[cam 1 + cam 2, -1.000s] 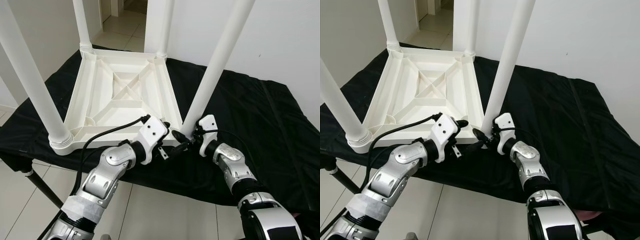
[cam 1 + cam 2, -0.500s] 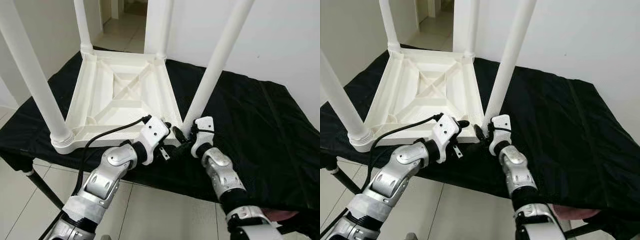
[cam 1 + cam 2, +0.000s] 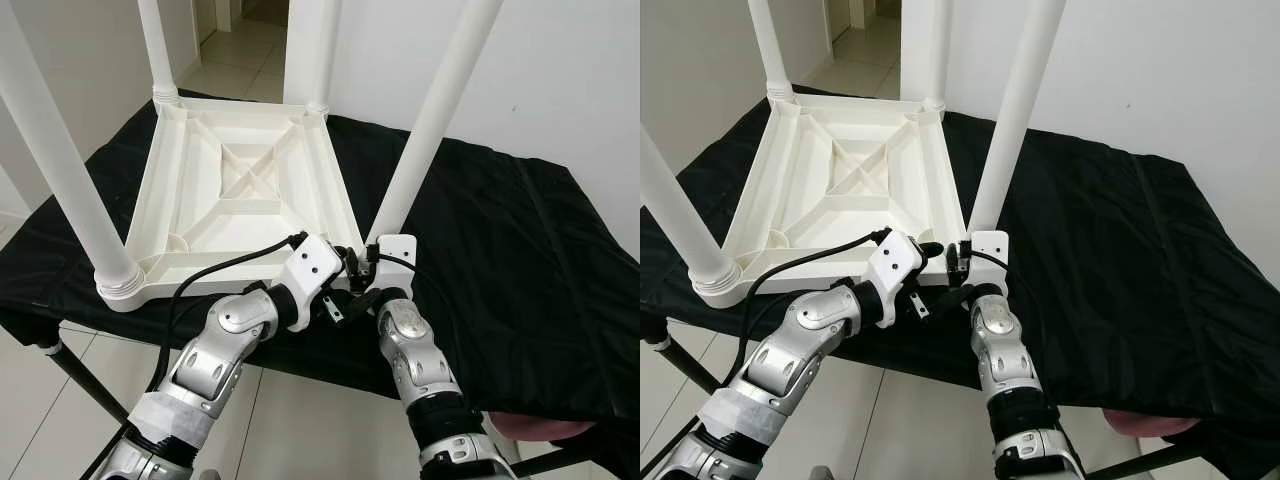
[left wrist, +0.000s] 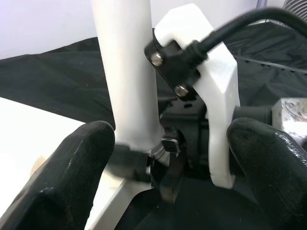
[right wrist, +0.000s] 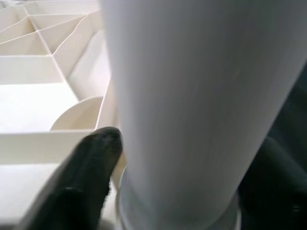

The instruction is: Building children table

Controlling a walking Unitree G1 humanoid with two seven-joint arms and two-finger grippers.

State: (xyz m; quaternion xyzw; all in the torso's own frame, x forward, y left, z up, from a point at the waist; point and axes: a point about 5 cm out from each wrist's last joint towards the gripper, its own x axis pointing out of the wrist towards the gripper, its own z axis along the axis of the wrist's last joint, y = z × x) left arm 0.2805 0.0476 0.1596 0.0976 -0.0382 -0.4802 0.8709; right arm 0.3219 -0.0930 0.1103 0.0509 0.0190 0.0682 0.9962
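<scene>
Tabletop (image 3: 520, 250) under black cloth | white children's table (image 3: 245, 195) lies upside down on it, legs pointing up | near-right leg (image 3: 425, 125) stands in its corner socket | right end effector (image 5: 182, 182) clamps that leg's base, fingers either side | left end effector (image 4: 170, 153) open, just beside same corner

The upturned children's table (image 3: 240, 190) was plain white — legs and ribbed underside alike. Beneath the end effectors, a black cloth (image 3: 520, 250) covered the tabletop — unpatterned. Beyond it, pale floor tiles (image 3: 225, 55).
</scene>
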